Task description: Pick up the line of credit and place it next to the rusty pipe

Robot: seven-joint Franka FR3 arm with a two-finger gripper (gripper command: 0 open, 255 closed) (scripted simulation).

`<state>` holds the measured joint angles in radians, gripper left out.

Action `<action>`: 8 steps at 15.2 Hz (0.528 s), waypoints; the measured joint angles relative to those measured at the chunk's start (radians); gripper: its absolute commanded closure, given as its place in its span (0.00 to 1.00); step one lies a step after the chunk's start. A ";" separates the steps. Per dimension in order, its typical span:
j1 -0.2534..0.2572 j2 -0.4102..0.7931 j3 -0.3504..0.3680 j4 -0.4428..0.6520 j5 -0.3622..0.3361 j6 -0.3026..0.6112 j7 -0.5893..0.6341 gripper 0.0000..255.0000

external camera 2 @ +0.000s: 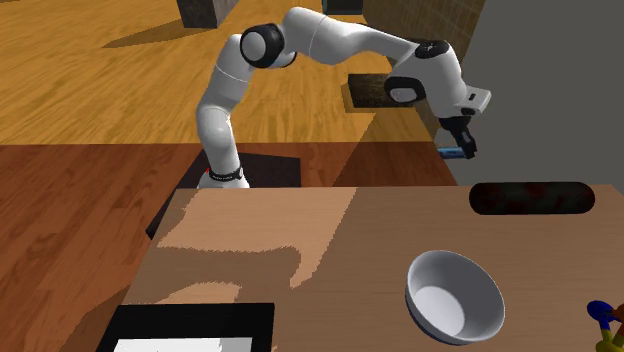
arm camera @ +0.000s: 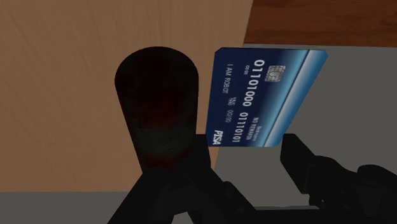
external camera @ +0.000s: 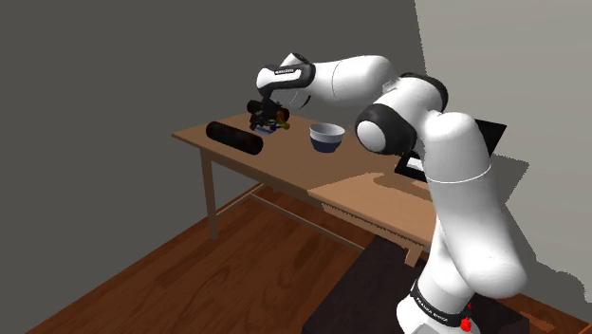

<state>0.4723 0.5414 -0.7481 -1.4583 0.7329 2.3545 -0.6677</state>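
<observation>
The pincer (external camera: 262,112) hangs at the far end of the bench (external camera: 277,157) in the shoulder view, near the pipe (external camera: 234,136). In the second exterior view it grips a blue card (external camera 2: 450,152) off the bench edge. In the wrist view the card (arm camera: 267,95) sits beside the pipe's end.

1. Pipe (external camera 2: 530,198) lies along the desk's (external camera 2: 300,225) stand-side edge, blocking that corner.
2. Gripper (external camera 2: 462,148), clasping the card (arm camera: 267,95), hangs above its end.
3. Bare top separates pipe and bowl (external camera 2: 455,295).
4. Black laptop (external camera 2: 190,325) fills the opposite corner.
</observation>
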 measured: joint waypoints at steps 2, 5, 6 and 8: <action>-0.042 0.085 0.020 0.134 0.012 -0.047 0.043 1.00; -0.124 0.220 0.049 0.358 0.028 -0.118 0.108 1.00; -0.174 0.292 0.063 0.486 0.032 -0.159 0.145 1.00; -0.210 0.351 0.076 0.583 0.036 -0.186 0.172 1.00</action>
<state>0.2620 0.8927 -0.6724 -0.8754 0.7687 2.1682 -0.4952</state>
